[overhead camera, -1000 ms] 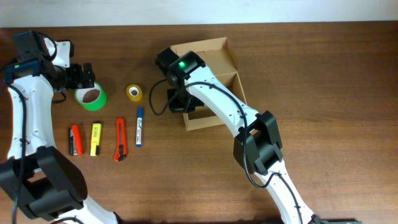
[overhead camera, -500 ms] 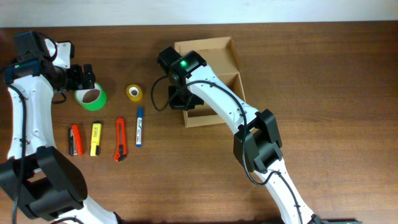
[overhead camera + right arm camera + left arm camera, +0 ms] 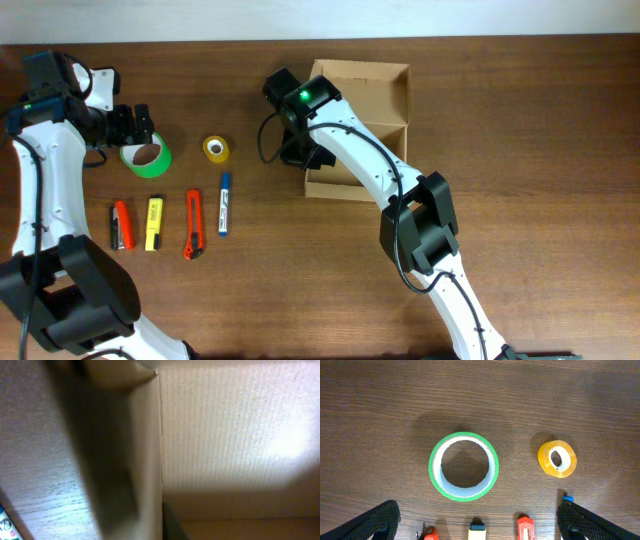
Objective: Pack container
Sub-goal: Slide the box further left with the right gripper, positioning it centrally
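When viewed from overhead, found the container [image 3: 370, 90] lying open on the desk [image 3: 520, 200], with its lid flap swung back on the far side. Located the right gripper [image 3: 303, 152] at the container's left wall, largely hidden beneath its own arm; could not judge jaw spacing or any hold. From the right wrist, saw only blurred corrugated cardboard of the container [image 3: 225, 435] at close range, with one wall edge running top to bottom and a strip of wood grain to the left of it.

Placed the left gripper [image 3: 133, 122] well to the left of the container, poised over a green tape roll [image 3: 147, 155], jaws spread wide and clear of the roll, nothing held. Recorded a yellow tape roll [image 3: 215, 149] between the green tape roll and the container, apart from both.

Counted four items in a row left of the container and nearer the robot than both rolls. Listed them from farthest to closest to the container: orange-and-black tool [image 3: 120, 225], yellow highlighter [image 3: 153, 222], orange utility knife [image 3: 193, 224], blue marker [image 3: 225, 204], none touching.
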